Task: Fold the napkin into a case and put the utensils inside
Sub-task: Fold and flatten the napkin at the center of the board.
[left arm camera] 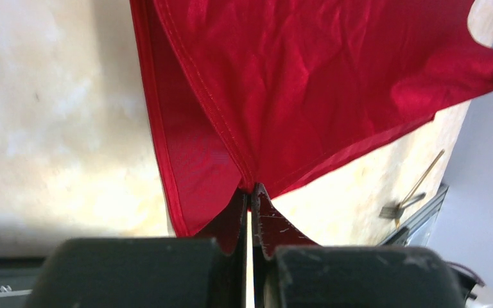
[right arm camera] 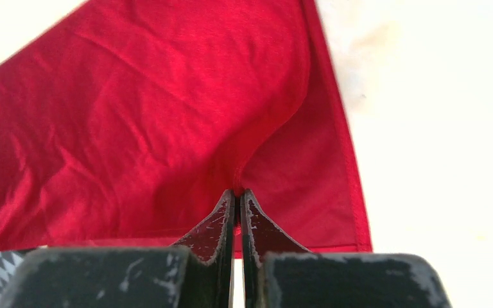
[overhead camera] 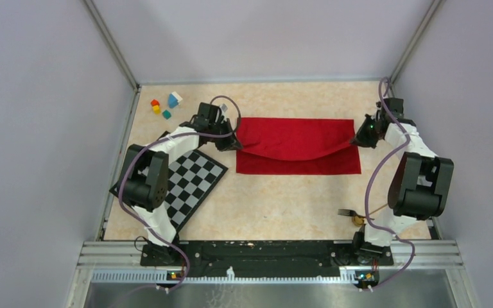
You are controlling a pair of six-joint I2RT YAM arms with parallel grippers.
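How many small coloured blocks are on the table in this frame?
4, clustered at the far-left corner: red block, yellow block, teal block, blue-and-white block. The left arm could hide more.

Left gripper (overhead camera: 234, 142) and right gripper (overhead camera: 357, 140) are both pinched closed, held wide apart.

- Your napkin (overhead camera: 298, 144) is bright red all over, with no pattern on it.
- Your mat (overhead camera: 189, 186) has black and white squares, like a chess board.
- Your desk (overhead camera: 276, 205) is pale tan with cloudy cream patches.
- Your little blocks (overhead camera: 175, 99) are red, yellow, teal green, and blue with white.
- Your fork (overhead camera: 346, 212) is dark grey.
- Your spoon (overhead camera: 359, 220) has a gold bowl and a thin tan handle.
- Your left hand (left arm camera: 251, 189) and right hand (right arm camera: 238, 190) are black with small pale scratches.
- Your arms (overhead camera: 167, 144) are white and black, and their cables (overhead camera: 128, 173) are purple.
- The walls (overhead camera: 38, 96) around you are pale lilac grey.
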